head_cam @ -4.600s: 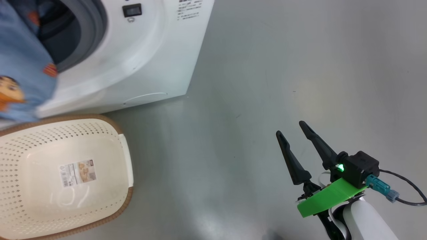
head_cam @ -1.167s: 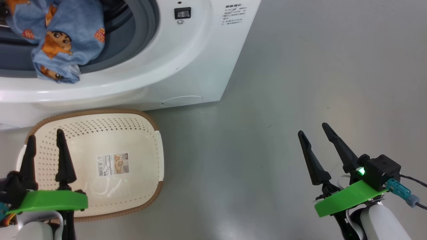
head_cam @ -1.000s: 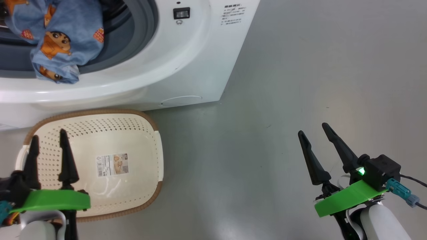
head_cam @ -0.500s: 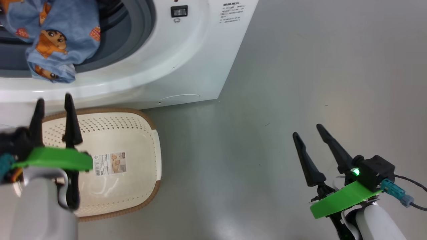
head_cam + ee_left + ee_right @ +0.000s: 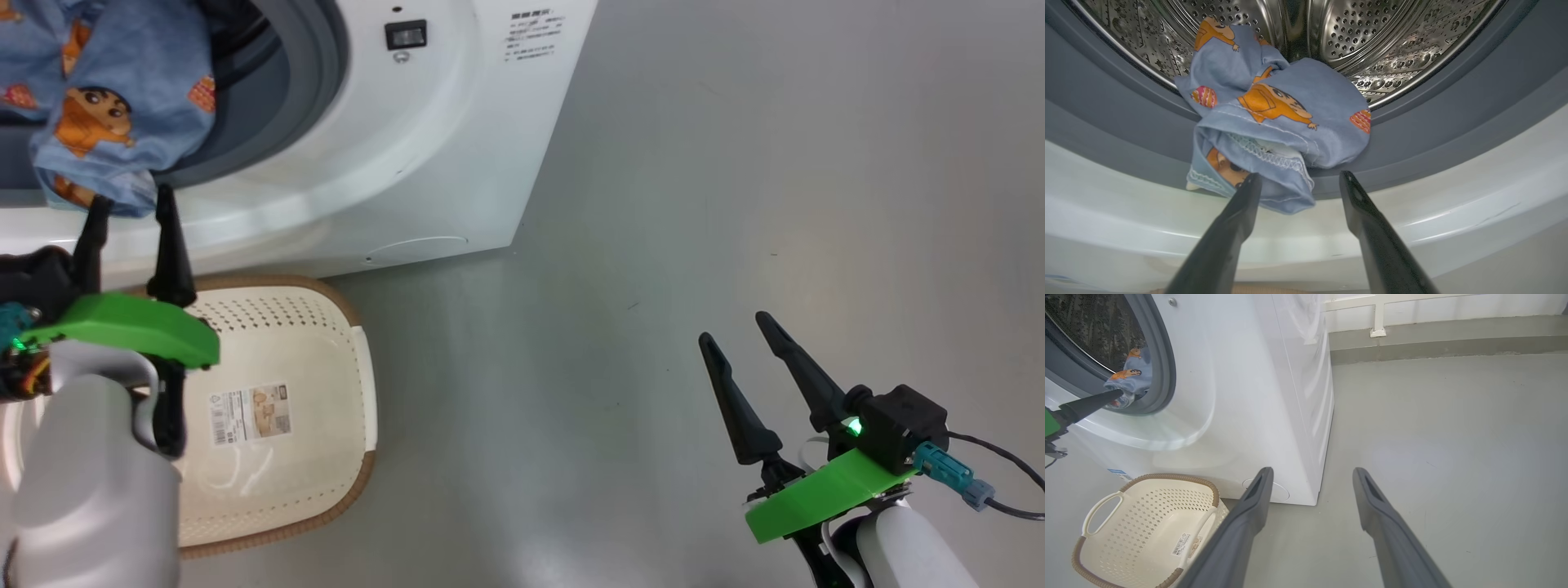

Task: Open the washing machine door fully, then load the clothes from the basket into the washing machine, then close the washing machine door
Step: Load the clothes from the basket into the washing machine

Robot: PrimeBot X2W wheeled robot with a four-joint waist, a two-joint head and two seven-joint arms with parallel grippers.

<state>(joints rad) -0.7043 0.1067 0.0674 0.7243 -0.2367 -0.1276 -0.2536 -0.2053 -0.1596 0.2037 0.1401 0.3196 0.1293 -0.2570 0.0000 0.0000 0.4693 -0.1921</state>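
Left wrist view: left gripper [image 5: 1300,176] at the washer [image 5: 424,147] mouth.
The left arm pointed at the opening, jaws wide and empty, tips just beside clothes [image 5: 1274,118] hanging over the gasket [image 5: 1433,122]; the right gripper [image 5: 733,327] was open, empty, above the floor [image 5: 735,163].

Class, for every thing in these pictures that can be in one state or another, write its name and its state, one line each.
washing machine: opening uncovered, drum visible inside.
clothes: bunched, draped over the grey seal, partly in the drum, partly hanging out.
basket: upright on the floor, empty but for its label.
left gripper: open, holding nothing, tips at the hanging cloth.
right gripper: open, empty, above bare floor.
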